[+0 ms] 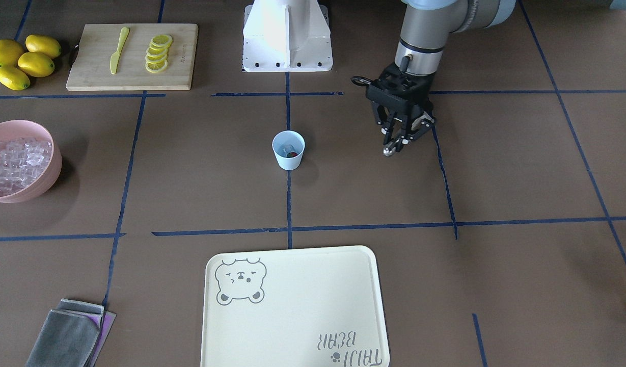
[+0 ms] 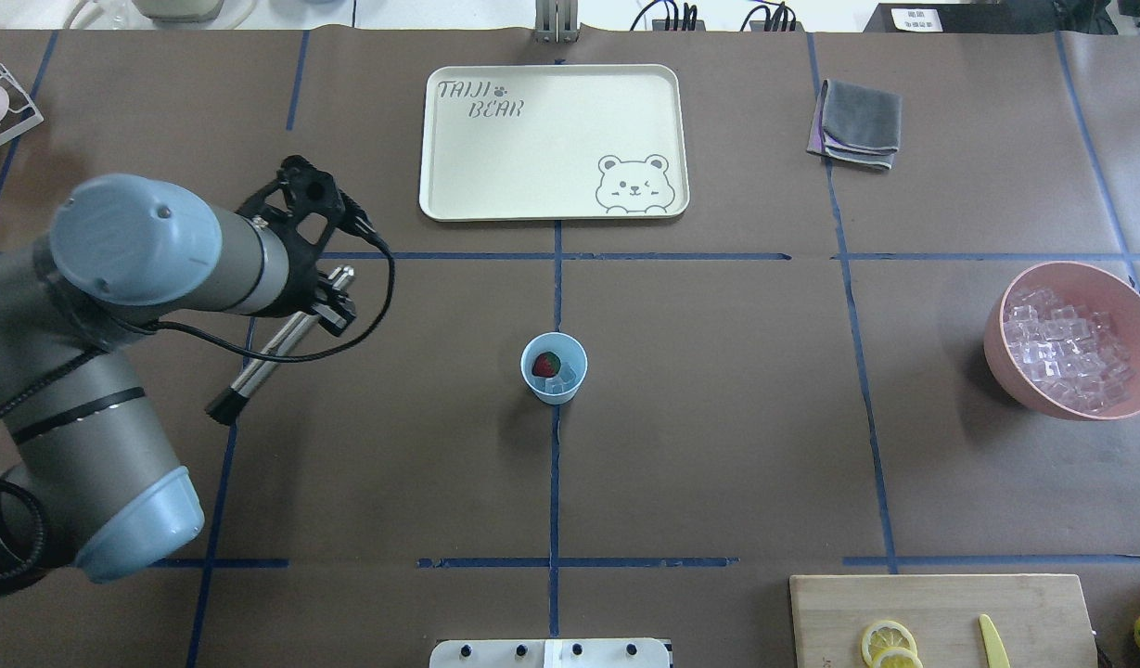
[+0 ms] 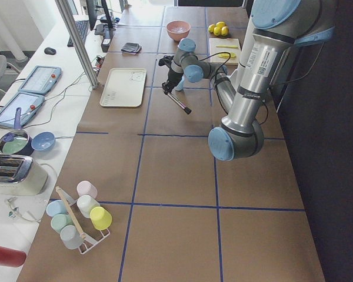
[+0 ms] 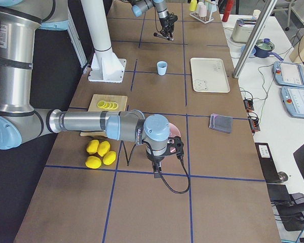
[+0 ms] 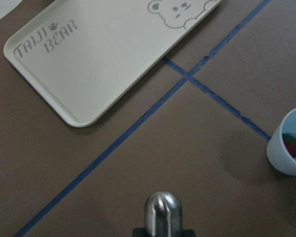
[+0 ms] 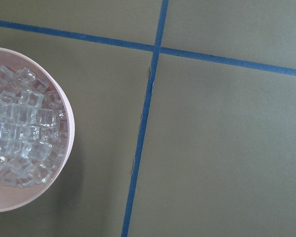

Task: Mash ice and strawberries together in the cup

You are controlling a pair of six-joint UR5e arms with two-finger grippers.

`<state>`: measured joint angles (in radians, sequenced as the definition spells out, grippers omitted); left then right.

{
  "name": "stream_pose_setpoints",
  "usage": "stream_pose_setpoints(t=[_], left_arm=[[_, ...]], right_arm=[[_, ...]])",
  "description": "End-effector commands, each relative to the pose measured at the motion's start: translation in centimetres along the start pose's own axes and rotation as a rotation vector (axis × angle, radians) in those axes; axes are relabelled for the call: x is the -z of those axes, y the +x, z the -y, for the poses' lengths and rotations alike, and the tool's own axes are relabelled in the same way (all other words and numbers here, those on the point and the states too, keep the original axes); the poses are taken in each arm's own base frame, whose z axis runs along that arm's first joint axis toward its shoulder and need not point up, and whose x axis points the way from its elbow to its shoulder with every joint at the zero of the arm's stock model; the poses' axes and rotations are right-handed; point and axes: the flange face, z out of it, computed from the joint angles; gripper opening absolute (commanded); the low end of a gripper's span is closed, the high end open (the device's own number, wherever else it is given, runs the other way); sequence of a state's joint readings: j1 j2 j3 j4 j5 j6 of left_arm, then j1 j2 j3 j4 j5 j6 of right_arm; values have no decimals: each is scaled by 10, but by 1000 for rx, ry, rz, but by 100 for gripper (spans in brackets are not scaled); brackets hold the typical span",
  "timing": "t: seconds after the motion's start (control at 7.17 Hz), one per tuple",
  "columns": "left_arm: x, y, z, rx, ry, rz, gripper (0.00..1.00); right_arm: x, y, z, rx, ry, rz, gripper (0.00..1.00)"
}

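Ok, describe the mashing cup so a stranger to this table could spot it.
Start at the cream bear tray and follow the blue tape line towards the robot's base. The small light blue cup stands alone on it. Unlike the big pink bowl, it holds a red strawberry beside ice.

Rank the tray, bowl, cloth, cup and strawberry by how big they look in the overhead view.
Largest to smallest:
1. tray
2. bowl
3. cloth
4. cup
5. strawberry, which lies inside the cup

No two of these look close in size.
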<state>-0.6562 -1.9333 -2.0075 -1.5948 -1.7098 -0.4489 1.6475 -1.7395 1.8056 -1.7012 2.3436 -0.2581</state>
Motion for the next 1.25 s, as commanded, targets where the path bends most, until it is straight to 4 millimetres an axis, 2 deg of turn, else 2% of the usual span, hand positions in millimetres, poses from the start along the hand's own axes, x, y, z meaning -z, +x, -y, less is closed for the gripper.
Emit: stream_pose_setpoints(t=[0.0, 0.14, 0.42, 0.56, 0.7, 0.84, 1.12], left_arm=[[-25, -117, -66, 142, -153, 133, 10], [-28, -158, -92, 191, -193, 179, 10], [-43, -243, -168, 353, -322, 225, 10], [-48, -277, -184, 437, -368, 183, 10], [-57, -297, -203, 498, -408, 151, 10], [-62, -305, -223, 526, -395, 113, 10], [-87, -319, -262, 606, -334, 69, 10]], right_arm=[[-1, 0, -1, 0, -1, 1, 99], [0, 0, -1, 0, -1, 1, 99], [0, 0, -1, 1, 0, 0, 99], [0, 0, -1, 0, -1, 1, 99], [0, 0, -1, 1, 0, 0, 99], [0, 0, -1, 1, 0, 0, 99], [0, 0, -1, 0, 0, 0, 99]])
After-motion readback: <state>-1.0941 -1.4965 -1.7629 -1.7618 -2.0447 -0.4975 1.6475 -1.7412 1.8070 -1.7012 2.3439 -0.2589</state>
